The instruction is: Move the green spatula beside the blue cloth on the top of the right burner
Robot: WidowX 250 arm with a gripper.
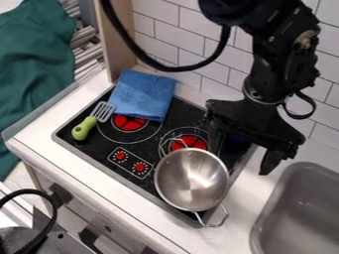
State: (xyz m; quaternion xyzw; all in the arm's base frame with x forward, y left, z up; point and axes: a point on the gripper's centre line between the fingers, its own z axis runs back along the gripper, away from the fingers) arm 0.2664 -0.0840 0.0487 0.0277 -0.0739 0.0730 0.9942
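Gripper (240, 157) hangs over the right side of my cooktop (84, 141), its fingers wide apart. From the camera view I see the green spatula (83, 128) at the cooktop's left, its slotted head just beside the blue cloth (143, 94). A metal pan (192, 179) partly covers the right burner (189, 142). White dial marks ring two red knobs (140, 167); I can't make out the arm's small pale marks.
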